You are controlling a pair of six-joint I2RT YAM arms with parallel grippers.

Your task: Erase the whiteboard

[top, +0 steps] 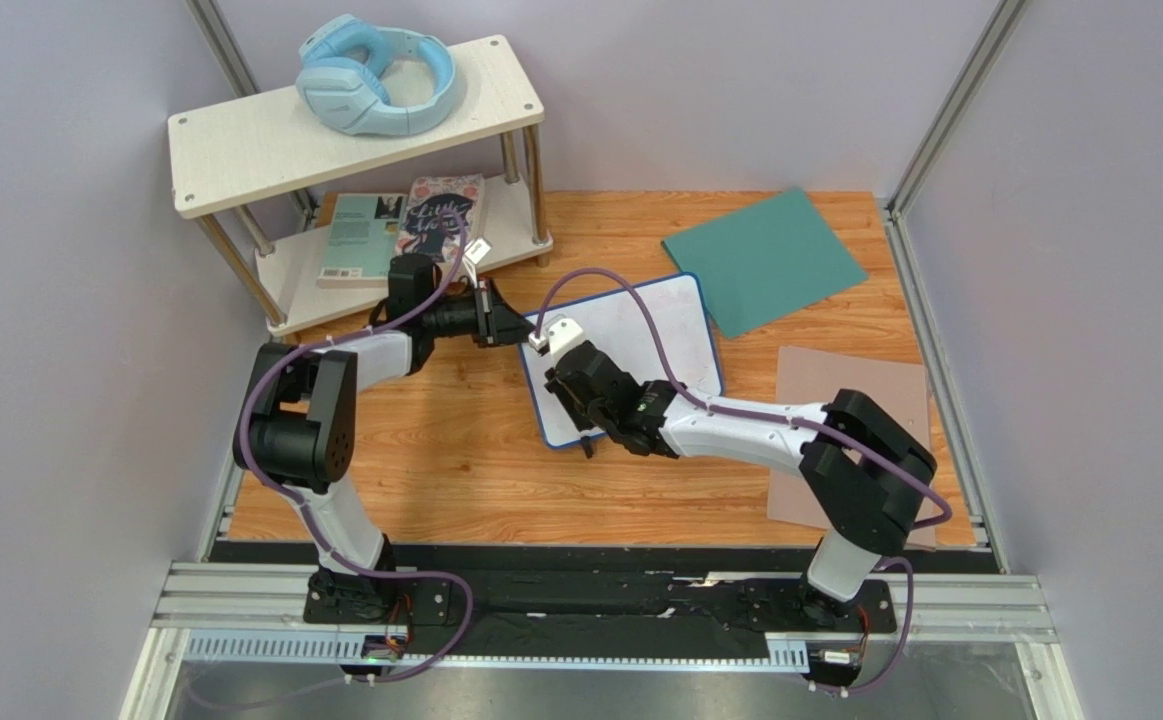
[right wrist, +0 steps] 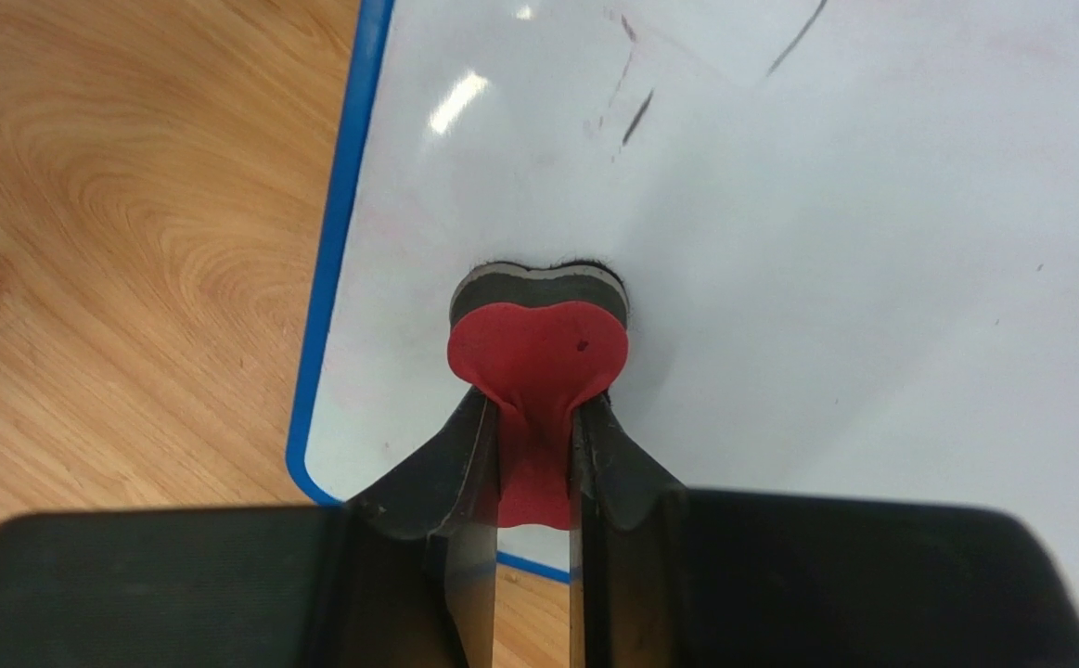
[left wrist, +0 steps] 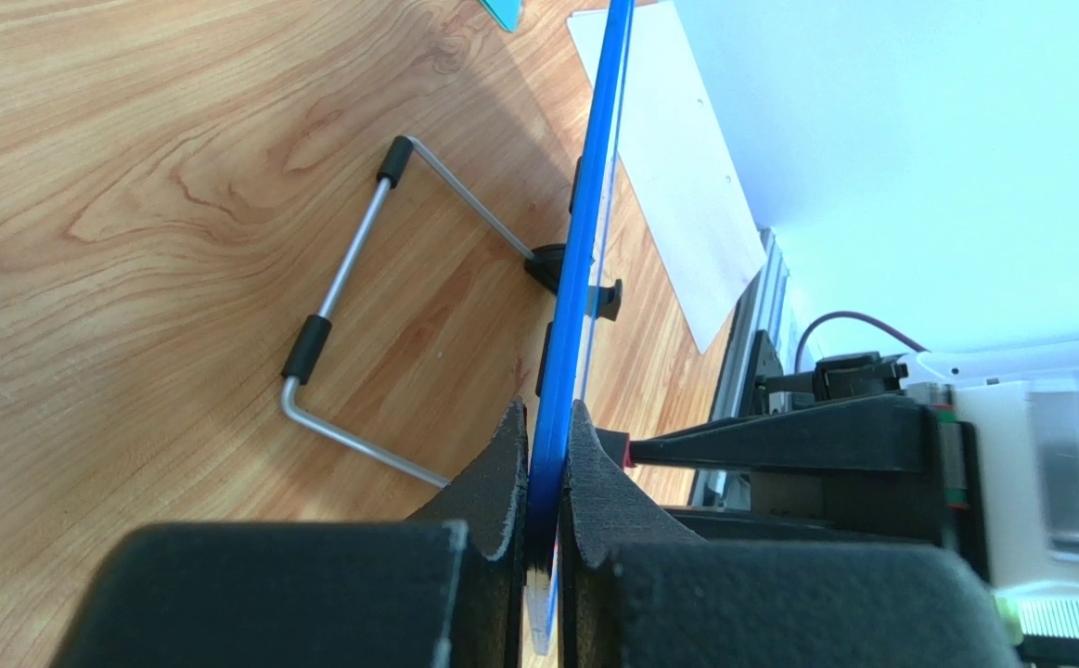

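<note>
The whiteboard [top: 647, 323] lies at mid-table on the wooden tabletop [top: 452, 465], between the two arms, its long sides running left to right at a slight slant; a thin blue frame [right wrist: 343, 209] surrounds its glossy white face. The left gripper [left wrist: 548, 425] is closed on the board's left edge; in the left wrist view both black fingers [left wrist: 496, 473] press the frame from either side, with the board seen edge-on between them. On the side of the board facing the wood, a bent wire stand [left wrist: 350, 320] with black sleeves is folded out, hinged at a black bracket on the board. The right gripper [right wrist: 538, 411] is clamped on a red eraser pad [right wrist: 538, 341]; the pad has a heart-like outline, with a grey and a black layer beneath the red, and it is pressed against the white face close to a rounded corner of the frame. Short dark pen strokes [right wrist: 635, 118] mark the face beyond the pad, towards the top of the right wrist view. Elsewhere: a teal green sheet [top: 763, 258] lies at the far right, just beside the board's far-right corner; a pinkish-brown mat [top: 865, 390] lies at the right edge, partly under the right arm; a two-tier shelf [top: 242, 143] at the far left carries light blue headphones [top: 377, 75] on top and books [top: 399, 225] on the lower tier.
</note>
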